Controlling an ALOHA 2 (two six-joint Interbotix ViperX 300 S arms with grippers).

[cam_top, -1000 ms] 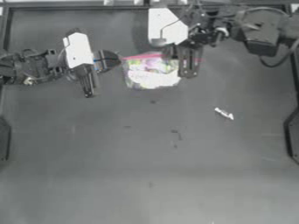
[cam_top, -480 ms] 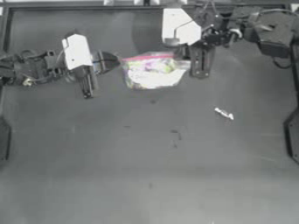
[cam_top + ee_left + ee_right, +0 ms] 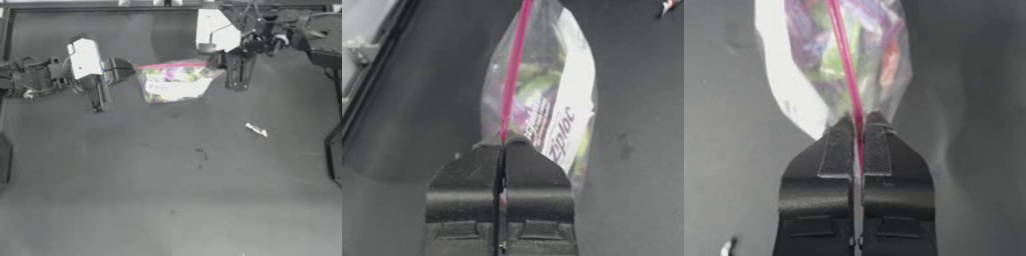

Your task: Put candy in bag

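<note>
The bag (image 3: 175, 82), clear plastic with colourful sweets inside and a pink strip along its mouth, hangs stretched between both grippers at the table's far middle. My left gripper (image 3: 131, 70) is shut on the strip's left end, and its wrist view shows the jaws (image 3: 502, 146) pinching the bag (image 3: 549, 100). On the strip's right end my right gripper (image 3: 218, 62) is shut as well, jaws (image 3: 858, 122) closed on the bag (image 3: 851, 50). The candy (image 3: 256, 130), a tiny whitish sweet, lies on the table to the front right of the bag, apart from both grippers; it also shows as the candy (image 3: 667, 6) and the candy (image 3: 727, 247).
The table's raised back rim (image 3: 100, 7) runs close behind both arms. Dark table surface (image 3: 167, 190) stretches in front of the bag and the candy.
My right arm has moved rightward, pulling the bag's pink strip taut between the two grippers. The left arm and the candy have stayed put.
</note>
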